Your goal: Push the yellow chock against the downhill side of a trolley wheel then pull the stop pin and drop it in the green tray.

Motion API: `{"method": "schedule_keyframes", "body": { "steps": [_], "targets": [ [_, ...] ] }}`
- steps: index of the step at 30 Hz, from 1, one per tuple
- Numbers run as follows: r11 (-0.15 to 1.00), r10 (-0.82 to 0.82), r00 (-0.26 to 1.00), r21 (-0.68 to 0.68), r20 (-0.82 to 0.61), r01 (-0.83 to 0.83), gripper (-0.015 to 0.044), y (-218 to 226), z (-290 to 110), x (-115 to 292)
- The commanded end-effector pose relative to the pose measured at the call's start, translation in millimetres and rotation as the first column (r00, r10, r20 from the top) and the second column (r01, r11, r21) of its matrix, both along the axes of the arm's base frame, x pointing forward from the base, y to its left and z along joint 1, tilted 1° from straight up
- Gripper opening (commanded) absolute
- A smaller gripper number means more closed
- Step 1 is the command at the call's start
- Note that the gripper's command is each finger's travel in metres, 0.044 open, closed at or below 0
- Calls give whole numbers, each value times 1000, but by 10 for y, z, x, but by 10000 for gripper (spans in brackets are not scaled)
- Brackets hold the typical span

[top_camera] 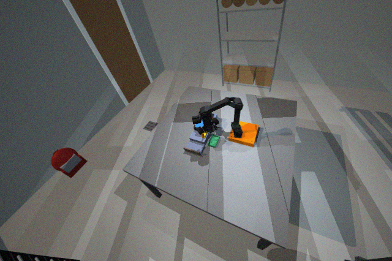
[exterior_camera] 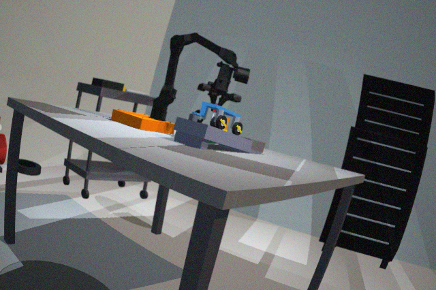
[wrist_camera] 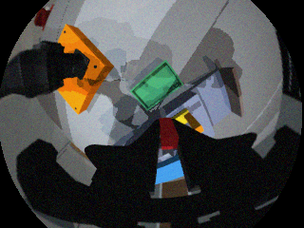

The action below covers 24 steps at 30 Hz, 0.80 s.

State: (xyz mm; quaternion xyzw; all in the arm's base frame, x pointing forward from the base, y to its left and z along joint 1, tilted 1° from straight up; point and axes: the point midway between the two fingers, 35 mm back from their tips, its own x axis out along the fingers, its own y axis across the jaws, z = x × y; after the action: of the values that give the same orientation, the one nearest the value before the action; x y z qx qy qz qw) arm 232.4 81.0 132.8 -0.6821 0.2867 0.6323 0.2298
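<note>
My gripper (wrist_camera: 165, 122) (top_camera: 204, 127) (exterior_camera: 217, 102) is shut on the red-headed stop pin (wrist_camera: 167, 133), which shows between the dark fingers in the wrist view. It stands right over the blue trolley (top_camera: 198, 124) (exterior_camera: 220, 108) (wrist_camera: 170, 174) on the grey ramp (top_camera: 195, 144) (exterior_camera: 211, 135) (wrist_camera: 215, 101). The yellow chock (wrist_camera: 186, 118) (top_camera: 204, 133) with its orange handle lies on the ramp close by the trolley; I cannot tell if it touches a wheel. The green tray (top_camera: 214, 141) (wrist_camera: 158, 86) lies on the table beside the ramp. I cannot tell whether the pin is still in its hole.
The arm stands on an orange base plate (top_camera: 248, 134) (exterior_camera: 140, 120) (wrist_camera: 79, 76) next to the tray. The grey table (top_camera: 240, 188) (exterior_camera: 197, 170) holds everything. A metal shelf rack (top_camera: 250, 39), a cart (exterior_camera: 105, 93) and a black cabinet (exterior_camera: 383, 167) stand around it.
</note>
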Motion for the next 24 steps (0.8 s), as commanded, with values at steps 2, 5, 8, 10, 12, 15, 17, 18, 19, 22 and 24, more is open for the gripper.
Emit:
{"method": "schedule_keyframes", "body": {
  "steps": [2,5,8,10,12,15,17,18,19,22,24],
  "targets": [
    [988,154,988,27,-10,-153,0,-12,2,-10],
    [969,242,970,41,-13,-242,0,-17,3,-10],
    [943,329,944,54,-12,-328,0,-23,5,-9],
    [921,386,922,63,-10,-385,0,-26,6,-8],
    [895,441,897,71,-7,-440,0,-30,7,-7],
    [851,521,853,81,0,-519,0,-35,10,-6],
    [820,567,824,87,5,-566,0,-38,11,-5],
    [812,579,815,88,7,-578,0,-39,12,-5],
    [809,583,812,89,7,-582,0,-39,12,-5],
    [809,583,812,89,7,-582,0,-39,12,-5],
    [809,583,812,89,7,-582,0,-39,12,-5]
  ]
}}
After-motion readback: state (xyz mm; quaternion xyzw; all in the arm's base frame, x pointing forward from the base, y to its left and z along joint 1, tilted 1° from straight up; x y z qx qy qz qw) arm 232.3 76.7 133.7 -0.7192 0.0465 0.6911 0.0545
